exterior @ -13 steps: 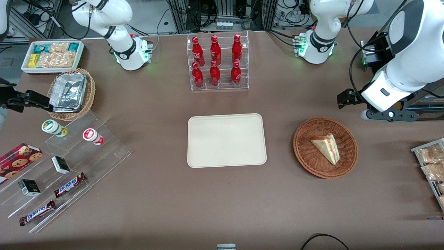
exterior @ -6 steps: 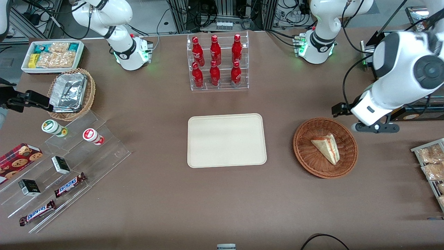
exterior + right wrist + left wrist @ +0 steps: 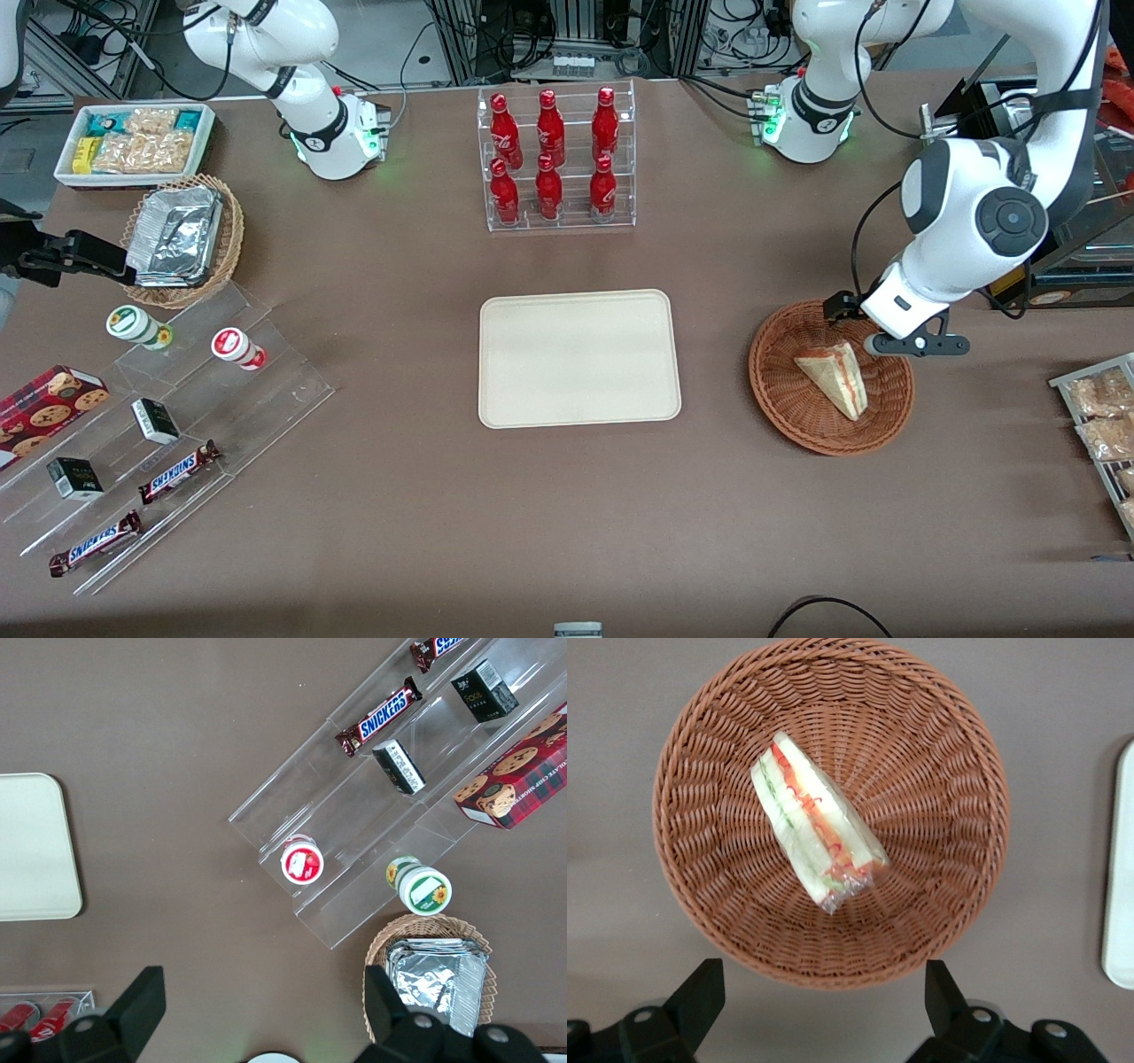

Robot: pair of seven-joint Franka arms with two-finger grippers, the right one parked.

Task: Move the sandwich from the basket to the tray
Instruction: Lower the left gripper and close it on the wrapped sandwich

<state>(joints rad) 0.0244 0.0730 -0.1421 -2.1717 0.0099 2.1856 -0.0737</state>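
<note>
The sandwich (image 3: 833, 378) is a cream wedge with red and green filling, lying wrapped in the round reddish-brown basket (image 3: 772, 390). The left wrist view looks straight down on the sandwich (image 3: 815, 819) at the middle of the basket (image 3: 957, 895). My left gripper (image 3: 875, 326) hangs above the basket's rim on the side farther from the front camera. The gripper (image 3: 821, 992) is open, its two fingertips (image 3: 702, 983) spread wide over bare table just outside the rim, holding nothing. The cream tray (image 3: 578, 359) lies flat beside the basket, toward the parked arm, and its edge (image 3: 1121, 886) shows in the wrist view.
A clear rack of red bottles (image 3: 554, 159) stands farther from the camera than the tray. A wire rack of snack bags (image 3: 1103, 425) sits at the working arm's end. Acrylic steps with candy bars (image 3: 177, 470), a tan foil basket (image 3: 182, 237) and a white bin (image 3: 133, 142) lie toward the parked arm's end.
The left arm has swung in from the working arm's end of the table and come nearer the camera, bringing the gripper over the basket's rim. The sandwich has not moved.
</note>
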